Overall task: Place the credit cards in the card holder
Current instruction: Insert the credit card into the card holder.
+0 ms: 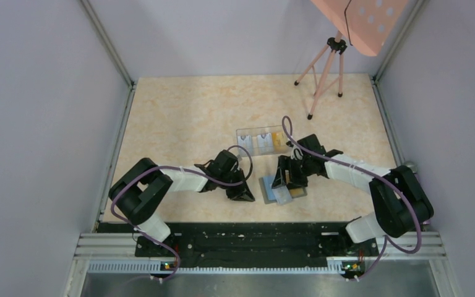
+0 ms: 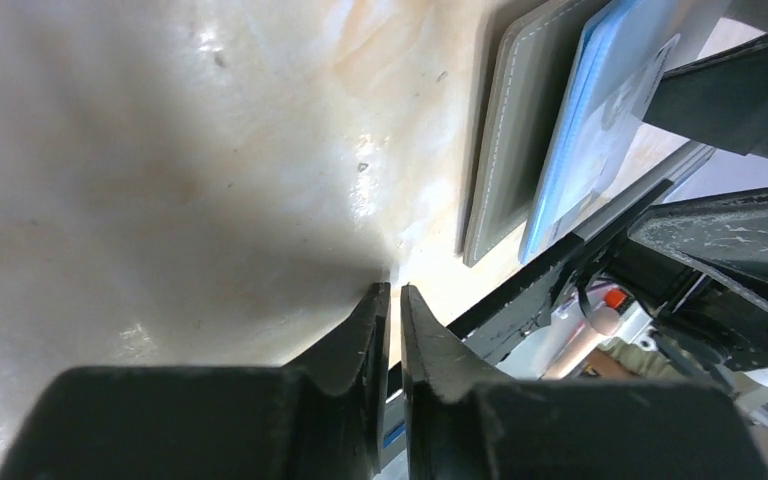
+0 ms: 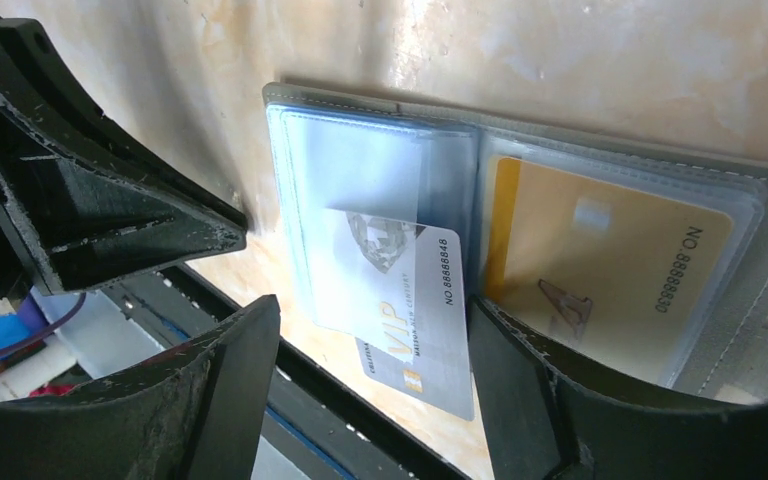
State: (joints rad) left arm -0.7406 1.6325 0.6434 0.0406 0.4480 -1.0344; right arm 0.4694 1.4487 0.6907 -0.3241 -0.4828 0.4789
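Where the table [image 1: 179, 124] runs toward its near edge, we see the card holder [image 1: 267, 185] lying open and flat, a little right of centre, between the two grippers. Through the right wrist camera we make out its pale blue inside with clear slots. A yellow card [image 3: 600, 250] sits fully in the right half. A pale grey card [image 3: 400, 300] sits only partway in the left half, its near end sticking out past the holder's edge. We find the right gripper [image 3: 370, 312] spread wide, one finger on each side of that grey card, neither visibly touching it. We see the left gripper [image 2: 395, 290] just left of the holder, its jaws pressed almost together with only a thin slit between them and nothing in it, the tips low over bare table. Just beyond the holder, a clear box [image 1: 261, 140] holds more cards [image 1: 278, 140], and a pink tripod [image 1: 325, 74] stands at the far right.
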